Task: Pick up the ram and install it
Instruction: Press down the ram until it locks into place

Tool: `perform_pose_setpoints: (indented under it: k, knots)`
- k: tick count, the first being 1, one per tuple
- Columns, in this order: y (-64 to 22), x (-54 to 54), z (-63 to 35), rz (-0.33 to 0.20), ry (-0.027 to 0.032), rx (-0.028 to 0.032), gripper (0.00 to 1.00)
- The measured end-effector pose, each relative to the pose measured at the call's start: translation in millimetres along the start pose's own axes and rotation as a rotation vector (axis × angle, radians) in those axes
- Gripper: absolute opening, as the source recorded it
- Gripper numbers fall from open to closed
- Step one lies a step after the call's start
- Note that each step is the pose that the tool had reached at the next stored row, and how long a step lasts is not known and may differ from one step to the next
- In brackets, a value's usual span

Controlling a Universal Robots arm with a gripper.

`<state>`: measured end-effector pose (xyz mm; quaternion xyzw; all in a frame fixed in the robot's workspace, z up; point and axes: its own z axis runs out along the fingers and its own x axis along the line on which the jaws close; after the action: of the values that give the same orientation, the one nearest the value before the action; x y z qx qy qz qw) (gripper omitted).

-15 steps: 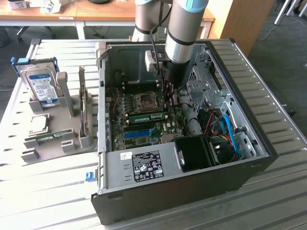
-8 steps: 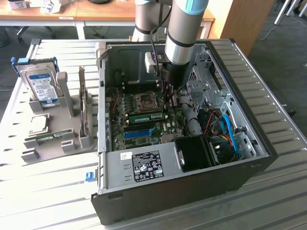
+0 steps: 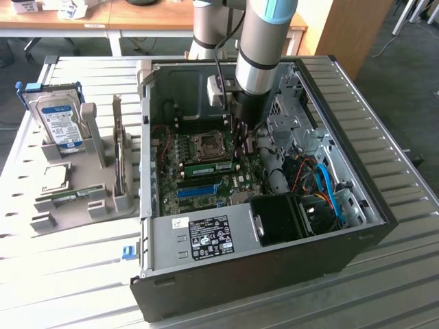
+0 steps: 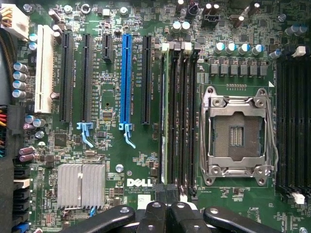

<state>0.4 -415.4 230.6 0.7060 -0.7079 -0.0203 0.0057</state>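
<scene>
While the closed end effector (image 3: pixel 241 142) sits over one end of the ram (image 3: pixel 209 166), already standing on the motherboard (image 3: pixel 241 184) beside the processor socket (image 3: pixel 208 143), I'd press straight down, evenly, until both end clips (image 4: pixel 165 47) look latched.

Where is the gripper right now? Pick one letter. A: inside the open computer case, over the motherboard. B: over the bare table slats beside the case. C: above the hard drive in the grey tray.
A: in the exterior view the gripper hangs inside the computer case, just above the motherboard.
</scene>
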Motion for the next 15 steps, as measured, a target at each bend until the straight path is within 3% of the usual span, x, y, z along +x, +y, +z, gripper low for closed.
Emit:
perform_pose_setpoints:
  k: [15]
  knots:
    - [-0.1,-0.7,1.2,0.0,-0.0001,0.0,0.11]
